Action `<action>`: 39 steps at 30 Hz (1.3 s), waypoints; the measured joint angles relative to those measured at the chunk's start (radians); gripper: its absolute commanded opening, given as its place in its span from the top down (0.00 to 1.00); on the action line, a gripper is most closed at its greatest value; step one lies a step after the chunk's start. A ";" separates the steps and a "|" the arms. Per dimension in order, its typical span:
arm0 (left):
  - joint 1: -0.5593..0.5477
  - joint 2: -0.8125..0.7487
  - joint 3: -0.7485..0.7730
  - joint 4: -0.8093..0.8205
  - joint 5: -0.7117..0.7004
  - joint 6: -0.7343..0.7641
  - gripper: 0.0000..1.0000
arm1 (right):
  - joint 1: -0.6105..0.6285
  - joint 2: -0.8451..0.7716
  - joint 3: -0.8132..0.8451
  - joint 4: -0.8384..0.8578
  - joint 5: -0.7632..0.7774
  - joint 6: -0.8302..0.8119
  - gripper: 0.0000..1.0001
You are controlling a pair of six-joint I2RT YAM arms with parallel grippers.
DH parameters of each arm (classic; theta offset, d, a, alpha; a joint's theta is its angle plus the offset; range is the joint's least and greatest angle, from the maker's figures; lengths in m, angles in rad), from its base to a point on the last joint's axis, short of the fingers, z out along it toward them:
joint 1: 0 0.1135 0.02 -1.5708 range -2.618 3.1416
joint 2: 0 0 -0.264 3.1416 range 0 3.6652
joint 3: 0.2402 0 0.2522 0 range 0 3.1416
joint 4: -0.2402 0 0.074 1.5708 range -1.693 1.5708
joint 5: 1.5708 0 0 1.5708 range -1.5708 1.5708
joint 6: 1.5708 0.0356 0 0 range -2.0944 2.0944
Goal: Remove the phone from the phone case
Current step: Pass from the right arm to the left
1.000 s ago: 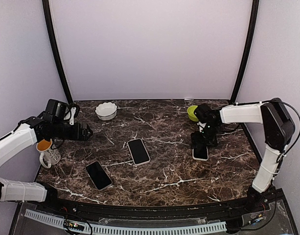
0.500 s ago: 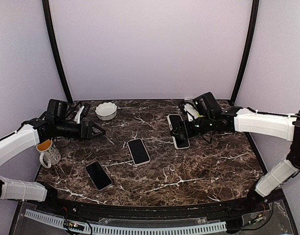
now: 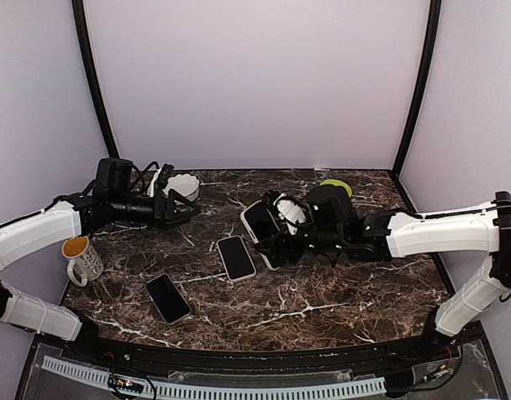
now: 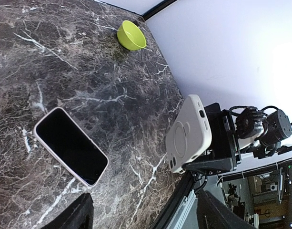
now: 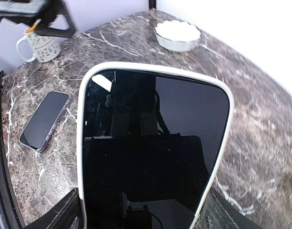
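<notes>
Marble table [image 3: 322, 292] lies under both our arms, dark with white veins. At its left edge stands a patterned mug [image 3: 82, 260] with an orange inside. Just right of the mug and nearer the front, a dark phone [image 3: 168, 297] lies flat, screen up.

Our left gripper [image 3: 185, 208] hovers over the back left of the table, just beside a white bowl [image 3: 182, 187], and points to the right. In its wrist view we see its fingers [image 4: 72, 214] wide apart with nothing between them.

Near the middle of the table a spare phone [image 3: 236, 257] in a pale case lies flat, screen up, apart from both grippers.

Just right of it is the task's phone [image 5: 150, 143]. It sits inside its white case [image 4: 188, 133], whose rim frames the black screen on all the sides we can see. Our right gripper [image 3: 276, 240] holds it off the table, jaws pressed against the case's long sides near its lower end. The screen faces our right wrist camera. The back of the case, with its ring mark and camera cutout, faces our left wrist camera. The phone is tilted, its free end leaning toward the left gripper, and the two are well apart.

Behind our right gripper, at the back right, sits a green bowl [image 3: 332, 187].
</notes>
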 measured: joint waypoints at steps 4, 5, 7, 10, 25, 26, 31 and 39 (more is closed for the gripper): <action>-0.044 0.041 0.041 0.011 -0.003 -0.015 0.23 | 0.040 0.016 0.003 0.070 0.028 -0.078 0.61; -0.053 0.047 0.048 0.012 -0.005 -0.018 0.23 | 0.048 0.024 0.007 0.080 0.035 -0.097 0.62; -0.070 0.057 0.060 0.013 -0.010 -0.029 0.23 | 0.060 0.040 0.016 0.087 0.057 -0.124 0.62; -0.097 0.070 0.076 0.017 -0.025 -0.038 0.23 | 0.083 0.072 0.040 0.085 0.089 -0.160 0.62; -0.212 0.146 0.111 0.015 -0.082 -0.032 0.48 | 0.132 0.164 0.164 0.047 0.137 -0.236 0.65; -0.215 0.146 0.111 0.015 -0.084 -0.032 0.50 | 0.132 0.167 0.168 0.047 0.137 -0.237 0.65; -0.229 0.146 0.111 0.018 -0.089 -0.031 0.76 | 0.133 0.180 0.193 0.037 0.137 -0.239 0.65; -0.249 0.152 0.111 0.022 -0.121 -0.038 1.00 | 0.140 0.192 0.208 0.010 0.145 -0.229 0.17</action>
